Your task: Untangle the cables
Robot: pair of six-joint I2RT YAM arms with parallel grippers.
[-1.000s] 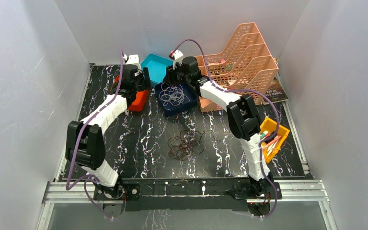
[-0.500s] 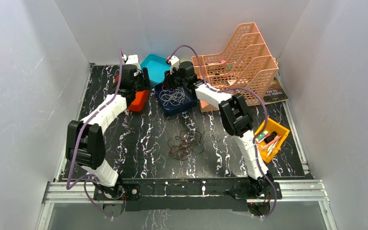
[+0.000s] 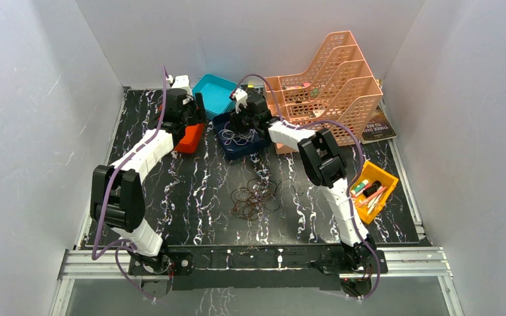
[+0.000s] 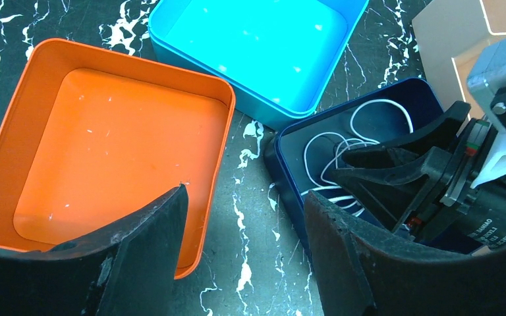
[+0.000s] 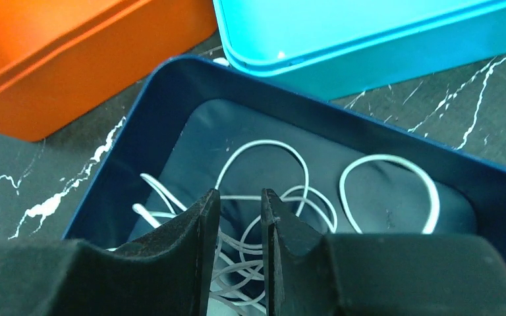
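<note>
Your left arm (image 3: pixel 146 148) reaches out to 11 o'clock across the worktop (image 3: pixel 191 191). Its left tool (image 4: pixel 245 197) hangs over the near edge of the orange tray (image 4: pixel 125 151), its fingers spread wide with nothing between them. Your right arm (image 3: pixel 316 155) is folded at the elbow and stretches to 12 o'clock, with the wrist tipped down. That puts the right tool (image 5: pixel 239 197) inside the dark blue tray (image 5: pixel 128 164). Its fingers stand nearly together with only a narrow slot between them. Pale strands run under and through that slot, but you cannot tell from these views whether any strand is pinched. The whitish cables (image 3: pixel 237 139) lie in loose loops on the floor of the dark blue tray, right at the fingertips. The brown cables (image 3: pixel 255 199) sit as a separate tangled bunch on the open worktop at 6 o'clock from that tray, well apart from both tools. The orange tray is just beside the dark blue one at 9 o'clock, its floor in plain view. The light-blue tray (image 4: pixel 263 39) sits at 11 o'clock, touching or nearly touching the dark blue rim, its floor also in plain view. A peach letter rack (image 3: pixel 333 76) stands at 2 o'clock. A yellow bin (image 3: pixel 383 172) at 3 o'clock from the brown bunch holds a few pen-like items, too small to name.
</note>
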